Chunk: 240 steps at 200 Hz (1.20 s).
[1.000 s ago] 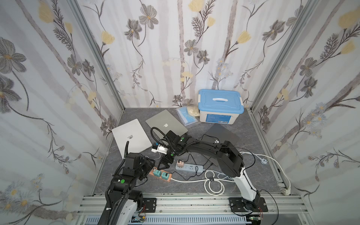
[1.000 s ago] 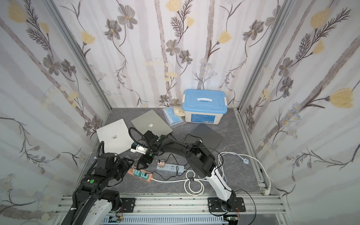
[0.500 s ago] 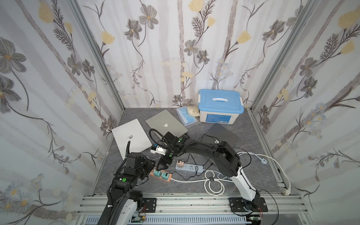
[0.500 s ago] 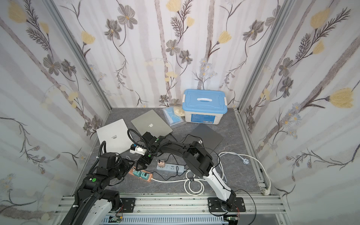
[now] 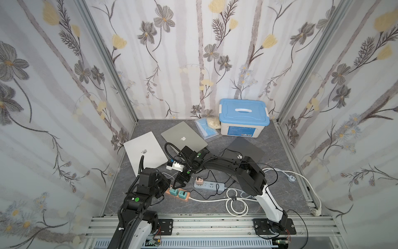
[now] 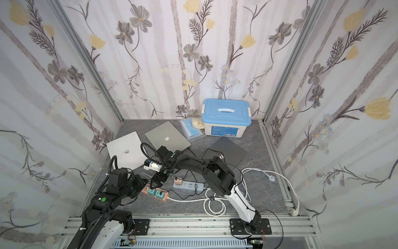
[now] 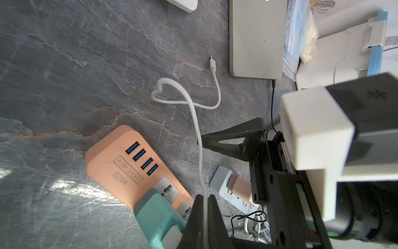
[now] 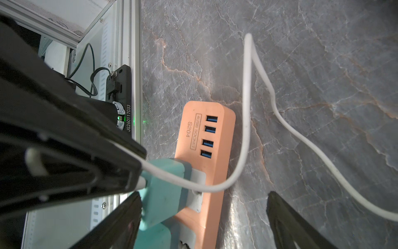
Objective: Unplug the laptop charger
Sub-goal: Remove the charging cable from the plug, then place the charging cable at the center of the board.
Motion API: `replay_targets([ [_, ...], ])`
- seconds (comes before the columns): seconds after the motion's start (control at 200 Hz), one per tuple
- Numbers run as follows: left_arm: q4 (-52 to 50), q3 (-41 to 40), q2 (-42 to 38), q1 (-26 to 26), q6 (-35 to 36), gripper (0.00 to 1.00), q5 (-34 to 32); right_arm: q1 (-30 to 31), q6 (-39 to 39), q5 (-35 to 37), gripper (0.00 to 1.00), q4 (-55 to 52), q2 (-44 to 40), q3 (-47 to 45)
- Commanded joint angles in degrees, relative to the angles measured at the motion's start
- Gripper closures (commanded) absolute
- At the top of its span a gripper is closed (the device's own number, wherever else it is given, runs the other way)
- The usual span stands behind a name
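storage box (image 5: 243, 117): near back wall (image 5: 193, 64) | mask packet (image 5: 206, 129): just beside box

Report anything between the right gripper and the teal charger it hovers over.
The white cable loops across the teal charger, through the gap of the open right gripper. The left gripper, shut on that cable, crowds the charger's end.

The left claw (image 7: 204, 197) has closed on the white cable (image 7: 199, 140) beside the teal charger (image 7: 155, 215).
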Motion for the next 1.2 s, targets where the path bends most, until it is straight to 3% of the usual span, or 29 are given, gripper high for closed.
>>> replay_targets([
  [0.0, 0.53, 1.38, -0.2, 0.0, 1.05, 0.95, 0.25, 0.27, -1.07, 7.59, 0.11, -1.54, 0.66, 0.1],
  [0.41, -1.04, 4.5, 1.15, 0.0, 3.14, 1.0, -1.88, 0.58, -0.94, 11.86, 0.11, -2.66, 1.48, 0.06],
  [0.654, -3.35, 4.47, 2.54, 0.0, 4.22, 1.0, -6.99, 0.59, 0.57, 8.86, 0.09, -1.04, -1.68, 0.2],
  [0.864, 2.23, 0.99, 4.37, 0.08, 3.09, 1.0, -8.14, 0.46, 2.52, 8.4, 0.04, 2.74, -6.03, 0.23],
  [1.194, 9.29, 5.15, 15.92, 0.48, 8.98, 0.98, -9.01, -0.31, 3.59, 7.28, 0.03, 4.18, -12.15, -4.19],
])
